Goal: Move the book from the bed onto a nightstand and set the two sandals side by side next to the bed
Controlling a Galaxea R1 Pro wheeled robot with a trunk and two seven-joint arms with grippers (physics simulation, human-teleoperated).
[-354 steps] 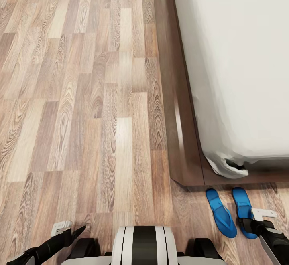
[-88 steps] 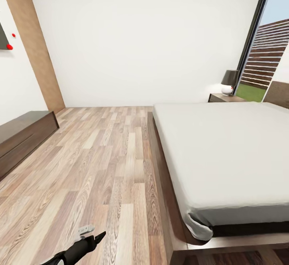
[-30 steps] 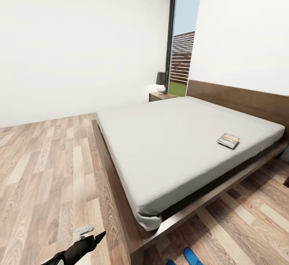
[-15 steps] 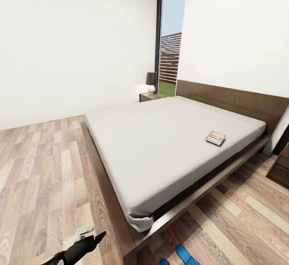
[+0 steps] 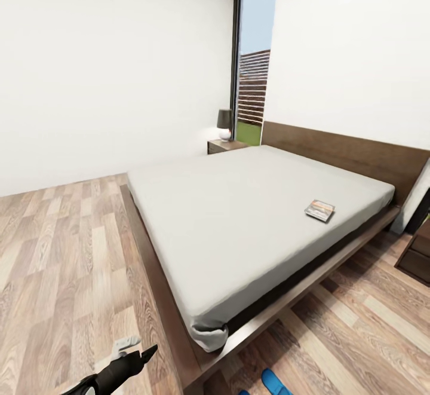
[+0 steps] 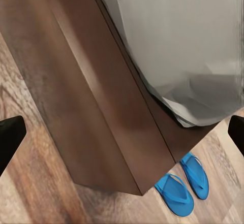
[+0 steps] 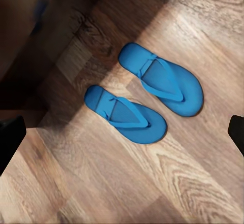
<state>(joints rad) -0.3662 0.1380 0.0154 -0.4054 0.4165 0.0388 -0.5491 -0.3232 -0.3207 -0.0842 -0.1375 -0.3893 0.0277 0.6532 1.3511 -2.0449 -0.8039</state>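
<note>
Ahead, in the head view, the book (image 5: 319, 210) lies flat on the bed (image 5: 251, 216), far up the mattress toward the headboard and close to its right-hand edge, well apart from the left gripper (image 5: 128, 347), which hangs low over the floor (image 5: 60, 251) at the foot corner. Its long axis runs roughly across the mattress, slanting a little toward the headboard. One nightstand (image 5: 226, 144) stands beyond the far side of the bed with a lamp (image 5: 224, 121) on it; another dark cabinet (image 5: 418, 251) shows at the right edge, much nearer the book, so I judge the right arm and that stand the shorter route once the base moves up that side. From the left wrist view, the fingertips (image 6: 10, 140) stand wide apart with nothing between them, over the bed frame corner, the sandals (image 6: 183, 186) beyond it. From the right wrist view, both sandals (image 7: 145, 99) lie side by side on the planks, parallel, just beside the frame's shadow; this gripper's jaws also stand apart, empty.
</note>
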